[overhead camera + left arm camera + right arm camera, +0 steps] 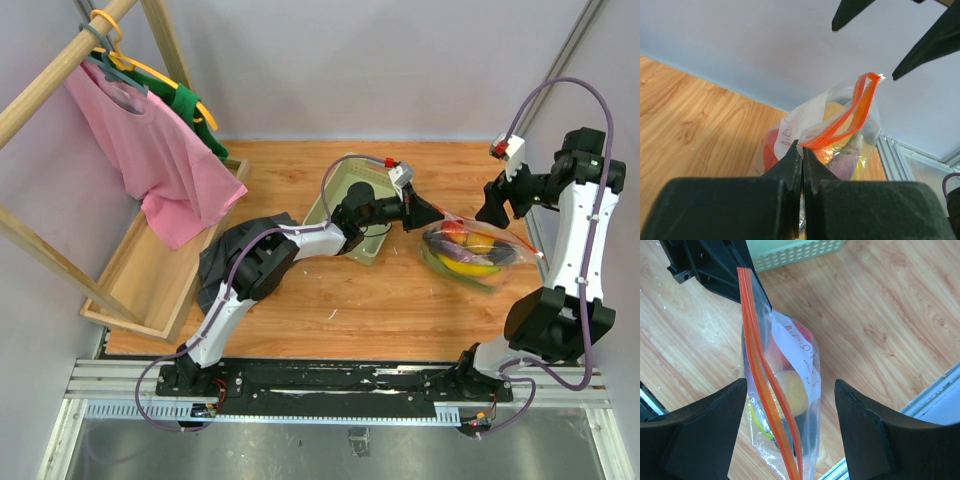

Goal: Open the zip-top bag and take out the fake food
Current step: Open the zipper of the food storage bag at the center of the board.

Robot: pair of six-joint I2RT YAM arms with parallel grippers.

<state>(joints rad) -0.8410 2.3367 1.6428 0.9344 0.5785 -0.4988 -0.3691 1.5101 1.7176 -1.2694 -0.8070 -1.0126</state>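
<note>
L arm stretches across wood bench (400, 300), left claw (415, 212) clamped on one end of zip-top bag (470, 250) orange strip. R arm folded upright, right claw (497, 205) spread wide over strip's far end, not touching. Pale walls. Fake food (465, 255) inside bag, bench right. Green tray (335, 195) behind L arm; pink shirt (150, 150) far left.

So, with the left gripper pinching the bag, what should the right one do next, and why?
Probably lower the right gripper and close it on one lip of the orange zip strip. Its jaws stand open above the strip, not touching, while the left gripper is shut on the strip's other end and the fake food sits inside the zip-top bag.
</note>
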